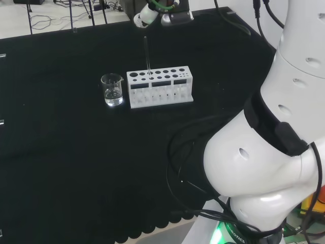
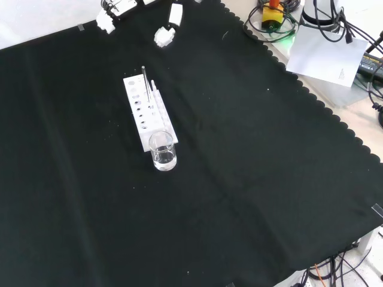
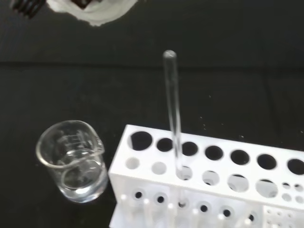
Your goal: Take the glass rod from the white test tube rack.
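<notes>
- While the thin clear glass rod (image 3: pixel 172 114) stands upright in a hole of the white plastic test tube rack (image 1: pixel 160 87), the task looks barely begun: no lift has happened.
- Left to do, by my judgement: reach down, pinch the rod's top, and draw it straight up.
- The black and white hand (image 1: pixel 147 14) has its fingers apart; it hangs above the rod, touching nothing.
- Just beside the rack's end sits a small clear glass beaker (image 3: pixel 73 160).

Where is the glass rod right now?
The glass rod stands upright in a hole near the left end of the white test tube rack in the head view, close to the glass beaker.
</notes>
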{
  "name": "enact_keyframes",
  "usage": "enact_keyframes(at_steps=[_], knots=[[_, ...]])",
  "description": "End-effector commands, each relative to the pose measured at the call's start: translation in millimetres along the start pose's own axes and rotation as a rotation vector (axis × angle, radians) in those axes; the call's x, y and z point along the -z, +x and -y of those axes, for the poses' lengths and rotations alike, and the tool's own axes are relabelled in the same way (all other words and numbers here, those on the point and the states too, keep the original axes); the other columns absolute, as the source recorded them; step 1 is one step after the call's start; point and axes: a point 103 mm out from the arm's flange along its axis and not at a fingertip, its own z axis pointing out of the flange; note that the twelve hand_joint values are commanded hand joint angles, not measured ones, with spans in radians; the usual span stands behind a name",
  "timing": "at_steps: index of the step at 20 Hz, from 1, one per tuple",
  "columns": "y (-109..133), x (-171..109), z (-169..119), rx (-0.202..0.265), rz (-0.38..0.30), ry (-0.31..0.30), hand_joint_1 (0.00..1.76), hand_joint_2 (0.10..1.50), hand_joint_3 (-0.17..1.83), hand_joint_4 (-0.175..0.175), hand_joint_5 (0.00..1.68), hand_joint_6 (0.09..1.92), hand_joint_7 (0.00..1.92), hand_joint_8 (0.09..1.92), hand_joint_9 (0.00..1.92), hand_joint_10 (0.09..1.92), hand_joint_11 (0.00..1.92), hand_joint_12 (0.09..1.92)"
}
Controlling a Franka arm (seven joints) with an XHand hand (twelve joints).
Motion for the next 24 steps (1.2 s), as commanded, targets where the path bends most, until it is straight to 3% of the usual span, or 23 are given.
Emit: enact_keyframes(at_steps=[1,10,14,18,21,24], knots=[[7.3,-44.8,-15.2,0.009,0.028,0.051,0.78,0.74,0.61,-0.136,0.00,0.09,0.03,0.09,0.00,0.70,0.00,1.02],[12.6,-62.7,-18.4,0.016,0.047,0.078,0.78,0.74,0.61,-0.136,0.00,0.09,0.07,0.09,0.01,0.82,0.00,1.13],[8.9,-77.3,-20.9,0.020,0.052,0.100,0.78,0.74,0.63,-0.137,0.00,0.09,0.01,0.48,0.10,0.92,0.00,1.27],[4.5,-84.0,-22.2,0.027,0.022,0.097,0.78,0.74,0.66,-0.147,0.00,0.09,0.05,0.87,0.30,0.94,0.00,1.43],[3.3,-87.6,-22.9,-0.002,0.023,0.100,0.78,0.74,0.68,-0.157,0.02,0.09,0.12,0.96,0.39,0.95,0.00,1.48],[3.6,-90.2,-23.9,0.014,-0.002,0.081,0.79,0.75,0.69,-0.166,0.09,0.09,0.26,1.00,0.52,0.94,0.06,1.47]])
